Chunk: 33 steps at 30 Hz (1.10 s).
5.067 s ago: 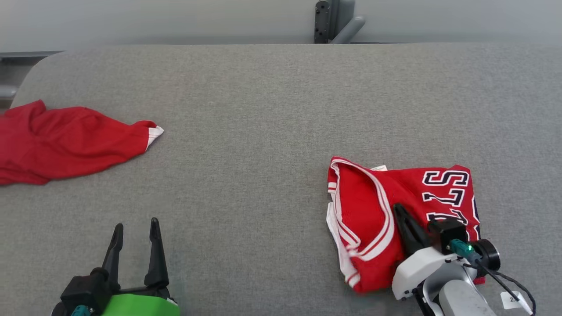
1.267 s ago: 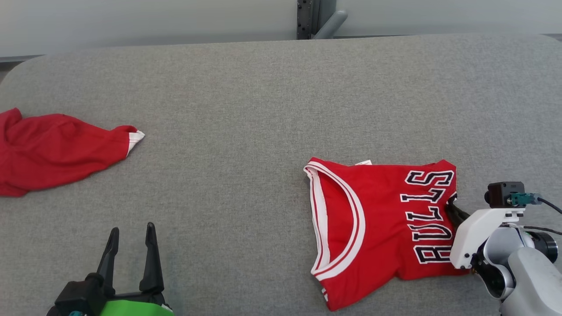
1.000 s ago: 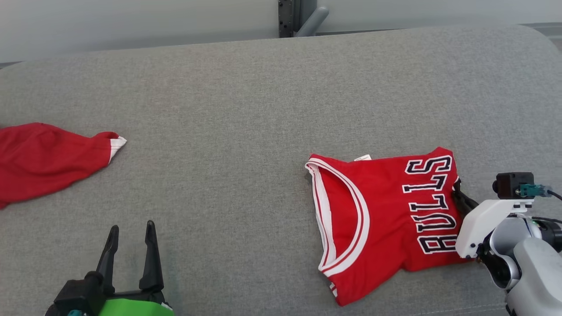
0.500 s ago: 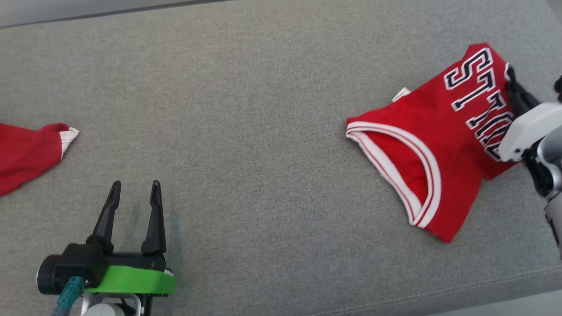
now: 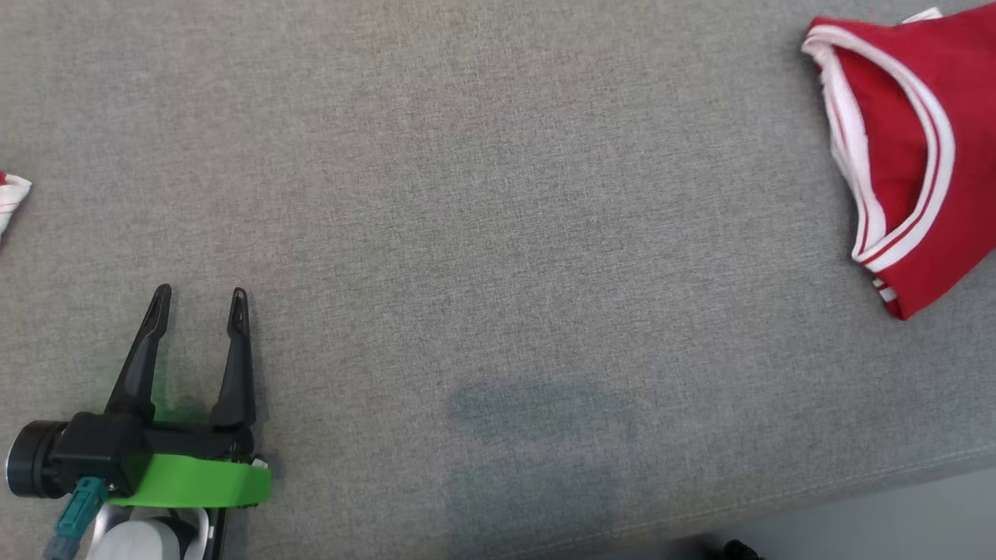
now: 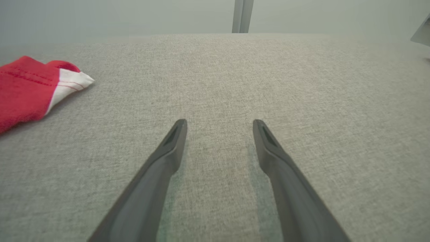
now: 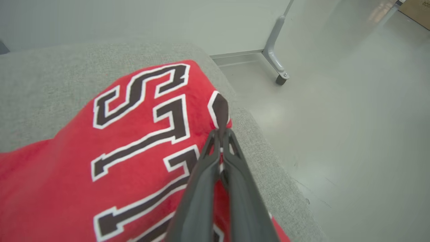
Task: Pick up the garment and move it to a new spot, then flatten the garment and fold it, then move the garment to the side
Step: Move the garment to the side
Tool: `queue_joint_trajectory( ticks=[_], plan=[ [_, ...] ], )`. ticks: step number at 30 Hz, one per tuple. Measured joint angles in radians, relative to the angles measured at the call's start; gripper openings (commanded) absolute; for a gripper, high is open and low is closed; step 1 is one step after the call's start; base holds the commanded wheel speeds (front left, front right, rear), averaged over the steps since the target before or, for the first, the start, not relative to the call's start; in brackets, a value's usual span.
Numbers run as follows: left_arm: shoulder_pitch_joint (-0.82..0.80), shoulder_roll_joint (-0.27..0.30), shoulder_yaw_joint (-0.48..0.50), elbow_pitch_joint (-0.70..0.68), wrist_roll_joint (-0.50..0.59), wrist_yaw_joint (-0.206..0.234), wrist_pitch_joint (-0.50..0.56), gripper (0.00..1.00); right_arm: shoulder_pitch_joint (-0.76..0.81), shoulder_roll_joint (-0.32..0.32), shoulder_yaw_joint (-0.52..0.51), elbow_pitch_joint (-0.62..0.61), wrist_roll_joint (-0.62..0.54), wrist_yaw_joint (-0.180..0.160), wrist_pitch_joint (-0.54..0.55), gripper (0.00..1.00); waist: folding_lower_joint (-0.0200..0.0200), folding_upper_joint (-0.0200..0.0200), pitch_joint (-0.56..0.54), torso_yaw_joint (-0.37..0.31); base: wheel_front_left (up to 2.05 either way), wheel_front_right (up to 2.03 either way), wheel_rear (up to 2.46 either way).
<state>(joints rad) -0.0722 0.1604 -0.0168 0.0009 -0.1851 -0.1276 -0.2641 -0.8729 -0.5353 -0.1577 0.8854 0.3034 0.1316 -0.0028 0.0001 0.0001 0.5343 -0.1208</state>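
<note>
Left gripper [image 5: 200,292]: mine, low over the near left of the grey padded surface [image 5: 498,233], fingers spread wide apart, nothing between them. Tips pointing toward the far side. Faint green tint on the fabric beside the fingers.

Right gripper [image 7: 220,131]: fingers pressed together, clamped on a pinch of the red jersey [image 7: 67,174] at its right edge, just where a black patch with white outline shows. Fabric puckers up into the tips.

Jersey lies on the surface at the right, close to the right edge. Large black letters with white outlines run across the part nearest my right fingers. In the head view its white-and-red banded neckline opens toward the left; the rest runs out of frame to the right.

Middle of the surface: bare grey cloth, a dim darker patch near the front edge.

Far left: a second red cloth [image 6: 23,87] with a white cuff, well apart from the jersey and off to the left of my left fingers.

Beyond the right edge: pale floor [image 7: 336,117], a grey wheeled leg [image 7: 277,50]. Beyond the far edge: a pale wall and a grey upright post [image 6: 242,16].
</note>
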Motion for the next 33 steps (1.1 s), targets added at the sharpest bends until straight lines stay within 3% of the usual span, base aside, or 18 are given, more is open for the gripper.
queue_joint_trajectory(
  ticks=[6,7,8,12,18,24,31,33],
  plan=[
    [0.012,0.004,-0.003,-0.012,0.004,0.0,0.0,1.0,-0.034,-0.007,-0.113,0.123,-0.085,0.0,-0.058,0.0,0.0,0.0,0.034,0.004,0.0,0.0,0.0],
    [0.015,0.004,-0.005,-0.012,0.005,0.0,0.0,1.0,-0.04,-0.007,-0.123,0.135,-0.11,0.0,-0.077,0.46,0.0,0.0,0.033,0.004,0.0,0.0,0.0],
    [0.018,0.002,-0.006,-0.011,0.006,0.0,0.0,1.0,-0.044,-0.006,-0.129,0.143,-0.142,0.0,-0.097,1.0,0.0,0.0,0.03,0.004,0.0,0.0,0.0],
    [0.019,-0.02,-0.009,-0.008,0.002,0.0,0.0,1.0,-0.06,0.01,-0.182,0.145,-0.241,0.0,-0.207,1.0,0.0,0.0,0.01,0.004,0.0,0.0,0.0],
    [0.013,-0.052,-0.015,0.015,-0.01,0.0,0.0,1.0,-0.046,0.066,-0.21,0.066,-0.343,0.0,-0.251,1.0,0.0,0.0,-0.042,0.005,0.0,0.0,0.0],
    [0.021,-0.082,-0.009,0.047,-0.027,0.0,0.0,1.0,0.08,0.143,-0.146,-0.126,-0.358,0.0,-0.259,1.0,0.0,0.0,-0.128,0.009,0.0,0.0,0.0],
    [0.059,-0.103,0.035,0.082,-0.063,0.0,0.0,1.0,0.353,0.245,-0.076,-0.444,-0.298,0.0,-0.26,1.0,0.0,0.0,-0.249,0.023,0.0,0.0,0.0],
    [0.065,-0.105,0.038,0.089,-0.065,0.0,0.0,1.0,0.406,0.262,-0.061,-0.484,-0.295,0.0,-0.26,1.0,0.0,0.0,-0.267,0.026,0.0,0.0,0.0]
  ],
)
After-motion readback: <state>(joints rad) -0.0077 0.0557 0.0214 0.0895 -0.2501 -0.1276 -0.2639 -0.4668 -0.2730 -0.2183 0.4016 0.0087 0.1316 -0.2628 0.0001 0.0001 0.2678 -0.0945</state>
